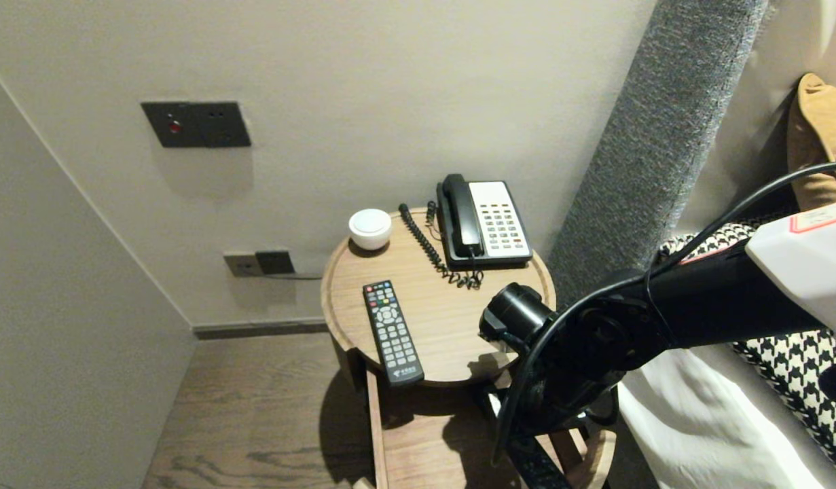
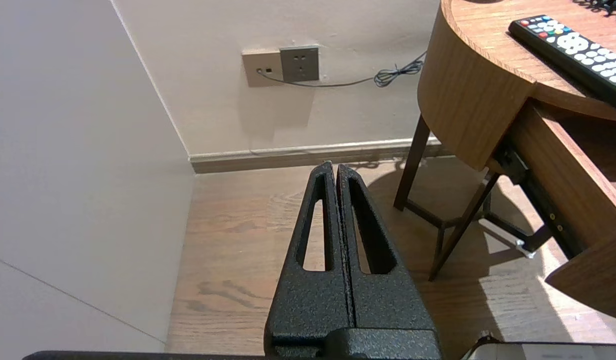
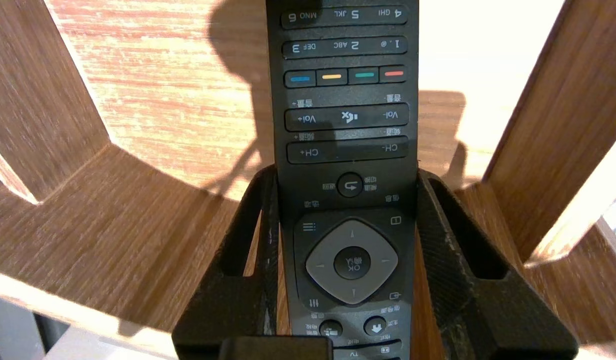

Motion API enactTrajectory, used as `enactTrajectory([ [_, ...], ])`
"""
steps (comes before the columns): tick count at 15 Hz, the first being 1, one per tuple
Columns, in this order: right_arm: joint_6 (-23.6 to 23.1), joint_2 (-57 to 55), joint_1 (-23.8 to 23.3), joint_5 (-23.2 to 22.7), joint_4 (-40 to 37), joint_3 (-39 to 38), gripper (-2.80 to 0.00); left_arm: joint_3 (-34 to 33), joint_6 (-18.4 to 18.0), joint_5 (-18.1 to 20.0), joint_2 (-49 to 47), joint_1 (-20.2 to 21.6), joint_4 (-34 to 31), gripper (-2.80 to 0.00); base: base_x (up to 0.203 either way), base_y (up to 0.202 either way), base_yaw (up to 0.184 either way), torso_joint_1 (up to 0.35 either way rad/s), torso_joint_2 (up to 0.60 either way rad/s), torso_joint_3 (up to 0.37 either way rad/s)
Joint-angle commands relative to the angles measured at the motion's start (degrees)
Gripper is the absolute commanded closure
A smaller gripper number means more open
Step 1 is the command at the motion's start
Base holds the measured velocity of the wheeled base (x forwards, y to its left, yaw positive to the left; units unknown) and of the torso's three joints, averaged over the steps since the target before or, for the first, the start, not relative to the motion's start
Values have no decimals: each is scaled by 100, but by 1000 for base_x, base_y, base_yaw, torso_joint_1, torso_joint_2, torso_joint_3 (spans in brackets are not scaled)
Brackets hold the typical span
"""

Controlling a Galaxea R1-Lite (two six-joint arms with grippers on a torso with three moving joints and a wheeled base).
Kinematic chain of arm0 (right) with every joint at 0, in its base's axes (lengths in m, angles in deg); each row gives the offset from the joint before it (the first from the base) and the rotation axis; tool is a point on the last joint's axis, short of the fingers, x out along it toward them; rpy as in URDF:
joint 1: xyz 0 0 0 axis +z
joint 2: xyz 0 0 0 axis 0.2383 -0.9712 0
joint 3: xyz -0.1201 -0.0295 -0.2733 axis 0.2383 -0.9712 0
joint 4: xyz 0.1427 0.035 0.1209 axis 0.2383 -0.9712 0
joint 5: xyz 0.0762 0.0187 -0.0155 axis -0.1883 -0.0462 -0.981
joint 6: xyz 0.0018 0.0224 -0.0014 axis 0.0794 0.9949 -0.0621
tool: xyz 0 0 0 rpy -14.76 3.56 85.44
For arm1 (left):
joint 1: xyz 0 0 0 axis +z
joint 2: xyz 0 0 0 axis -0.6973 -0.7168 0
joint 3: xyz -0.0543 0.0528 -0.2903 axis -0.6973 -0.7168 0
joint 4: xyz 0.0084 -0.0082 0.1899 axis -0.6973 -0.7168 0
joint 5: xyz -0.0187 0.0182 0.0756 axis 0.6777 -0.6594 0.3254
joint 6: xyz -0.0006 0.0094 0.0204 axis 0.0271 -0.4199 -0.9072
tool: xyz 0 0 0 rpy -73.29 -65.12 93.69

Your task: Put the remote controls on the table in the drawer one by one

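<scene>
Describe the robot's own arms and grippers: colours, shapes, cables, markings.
The right arm is black with rounded joints, a white housing bearing a red-edged label, and a black cable looping along it. The left gripper and right gripper match: two black, rough-textured, tapering fingers, each with a long slot.

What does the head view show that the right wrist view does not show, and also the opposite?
Only the head view: the telephone, the white round container and the tabletop remote, all on the round table, plus the right arm bent down in front of it. Only the right wrist view: the right gripper shut on the held remote, fingers against both long edges. Both: brown wood of the open drawer, apparently the same part.
</scene>
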Motion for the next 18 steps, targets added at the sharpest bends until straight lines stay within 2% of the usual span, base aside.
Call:
enactTrajectory([
  [1,22,-50,10,57,112,-35,0,0,-12,-1,0,1,1,0,0,0,0,0,0,0],
  [8,31,-106,39,218,1048,-624,0,0,-4,-1,0,1,1,0,0,0,0,0,0,0],
  [15,40,-200,60,227,1086,-570,0,0,-4,-1,0,1,1,0,0,0,0,0,0,0],
  [18,45,-301,82,511,1241,-618,0,0,-4,-1,0,1,1,0,0,0,0,0,0,0],
])
